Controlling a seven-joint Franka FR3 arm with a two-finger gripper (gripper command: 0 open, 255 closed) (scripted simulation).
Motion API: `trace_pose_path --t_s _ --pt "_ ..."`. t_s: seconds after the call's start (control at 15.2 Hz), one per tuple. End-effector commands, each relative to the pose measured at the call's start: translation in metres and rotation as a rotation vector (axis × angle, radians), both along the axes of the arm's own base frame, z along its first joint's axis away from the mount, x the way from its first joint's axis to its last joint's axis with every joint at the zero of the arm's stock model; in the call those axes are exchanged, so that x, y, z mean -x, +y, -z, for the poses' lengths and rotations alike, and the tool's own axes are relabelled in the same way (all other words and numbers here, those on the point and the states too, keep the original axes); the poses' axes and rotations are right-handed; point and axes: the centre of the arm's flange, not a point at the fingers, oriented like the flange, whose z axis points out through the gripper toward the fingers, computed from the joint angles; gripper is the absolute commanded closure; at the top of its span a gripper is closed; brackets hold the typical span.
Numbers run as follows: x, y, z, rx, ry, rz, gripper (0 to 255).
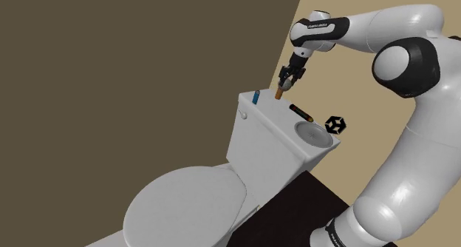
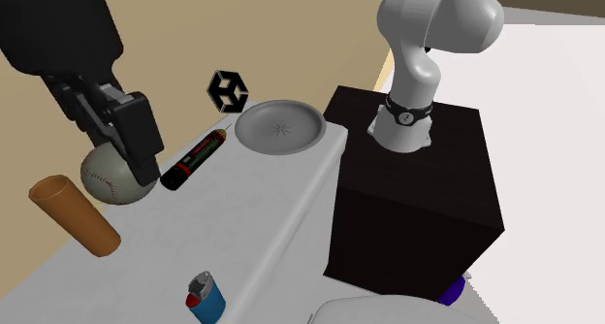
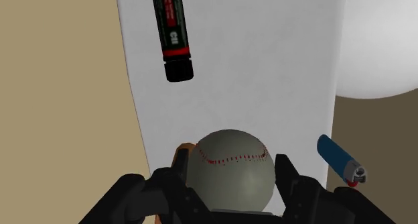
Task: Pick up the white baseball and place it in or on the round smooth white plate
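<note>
**Two hazards between ball and plate**

The gripper (image 3: 232,179) has its black fingers clamped on the white baseball (image 2: 109,177), low over the toilet tank lid (image 2: 242,206) and just beside a brown cup (image 2: 74,216). The round ball could slip from so narrow a pinch. A low carry toward the plate (image 2: 254,138) would likely knock the marker (image 2: 197,158) lying between.

A bathroom: a white toilet (image 1: 222,171), lid (image 1: 186,205) down, its tank (image 1: 266,142) against the wall (image 1: 111,61).
</note>
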Motion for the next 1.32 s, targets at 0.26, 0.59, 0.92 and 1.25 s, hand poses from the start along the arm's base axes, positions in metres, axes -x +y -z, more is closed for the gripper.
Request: trace_pose_path --t_s 0.26,0.59,0.92,1.25 --pt "0.074 0.019 -0.001 0.000 0.000 0.000 255" --pt "0.138 0.035 -0.002 0.000 0.000 0.000 255" --pt "0.202 0.051 -0.004 0.000 0.000 0.000 255" --pt "0.254 0.065 0.001 0.000 0.000 0.000 255"
